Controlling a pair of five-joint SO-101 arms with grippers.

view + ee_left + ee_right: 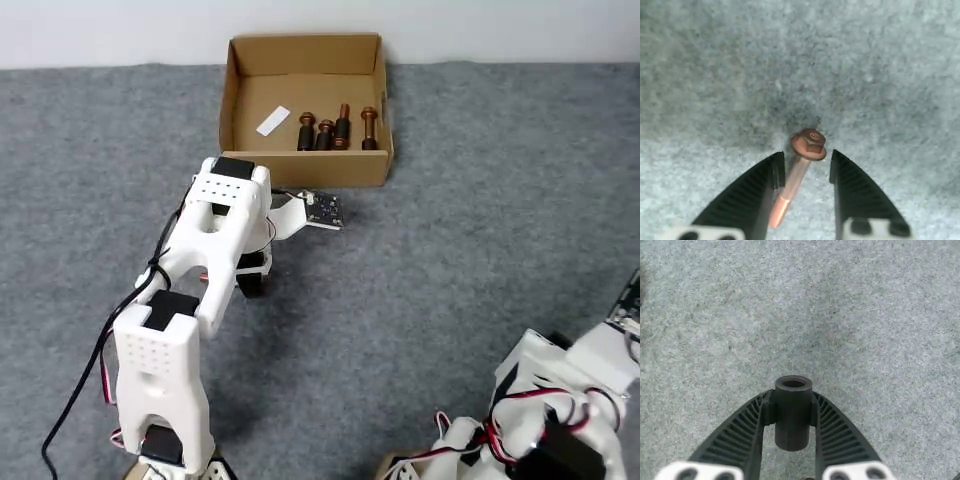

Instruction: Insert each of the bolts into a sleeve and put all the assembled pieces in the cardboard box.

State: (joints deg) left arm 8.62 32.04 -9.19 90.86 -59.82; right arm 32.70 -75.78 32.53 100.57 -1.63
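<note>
Left wrist view: a copper-coloured bolt [801, 172] lies on the grey carpet [865, 75] between the spread fingers of the left gripper [806, 159], its shank just beside one finger, not pinched. Right wrist view: the right gripper [793, 401] pinches a black sleeve [793, 415], open bore showing. High view: four assembled pieces [338, 130] lie in a row in the cardboard box [305, 170] beside a white slip [272, 121]; the left arm [215, 260] stretches near the box's front wall.
</note>
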